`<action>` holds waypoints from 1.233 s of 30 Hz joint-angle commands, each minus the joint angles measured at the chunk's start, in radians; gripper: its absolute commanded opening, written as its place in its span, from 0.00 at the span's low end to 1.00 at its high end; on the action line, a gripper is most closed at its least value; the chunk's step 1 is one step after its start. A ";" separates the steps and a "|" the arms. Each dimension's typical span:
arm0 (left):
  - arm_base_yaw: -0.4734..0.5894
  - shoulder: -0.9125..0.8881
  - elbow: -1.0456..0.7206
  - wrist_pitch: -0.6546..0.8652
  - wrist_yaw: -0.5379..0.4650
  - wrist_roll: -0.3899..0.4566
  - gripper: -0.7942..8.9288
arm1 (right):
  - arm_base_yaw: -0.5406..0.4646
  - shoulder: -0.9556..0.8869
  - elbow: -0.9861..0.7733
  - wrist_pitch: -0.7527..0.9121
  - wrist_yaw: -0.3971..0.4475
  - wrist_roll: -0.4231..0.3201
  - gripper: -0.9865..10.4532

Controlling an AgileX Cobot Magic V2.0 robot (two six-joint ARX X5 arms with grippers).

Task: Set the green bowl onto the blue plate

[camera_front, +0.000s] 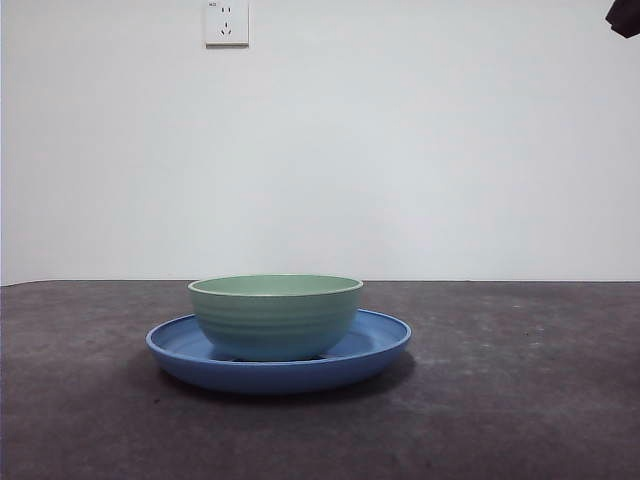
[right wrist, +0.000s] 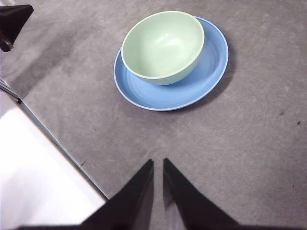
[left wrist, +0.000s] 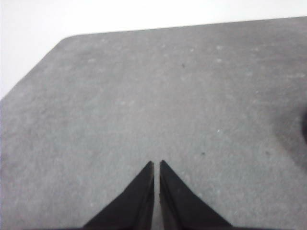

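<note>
The green bowl (camera_front: 275, 315) stands upright inside the blue plate (camera_front: 380, 345) in the middle of the dark table. In the right wrist view the bowl (right wrist: 163, 45) sits toward one side of the plate (right wrist: 206, 72), not centred. My right gripper (right wrist: 158, 162) is shut and empty, raised well back from the plate. My left gripper (left wrist: 157, 163) is shut and empty over bare table, with neither bowl nor plate in its view. A black arm tip (camera_front: 625, 15) shows at the top right corner of the front view.
A white wall with a socket (camera_front: 226, 22) stands behind the table. The table's edge (right wrist: 57, 141) runs close beside my right gripper. The other arm's black tip (right wrist: 12, 24) shows in the right wrist view. The table's rounded corner (left wrist: 67, 40) shows in the left wrist view.
</note>
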 commanded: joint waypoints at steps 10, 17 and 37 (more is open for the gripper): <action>0.004 -0.052 -0.021 -0.004 -0.005 0.018 0.10 | 0.007 0.003 0.008 0.013 0.000 -0.005 0.11; 0.004 -0.052 -0.021 -0.005 -0.005 0.018 0.10 | 0.007 0.003 0.008 0.013 0.000 -0.005 0.11; 0.004 -0.052 -0.021 -0.005 -0.005 0.018 0.10 | -0.214 -0.153 -0.070 0.138 -0.024 -0.041 0.11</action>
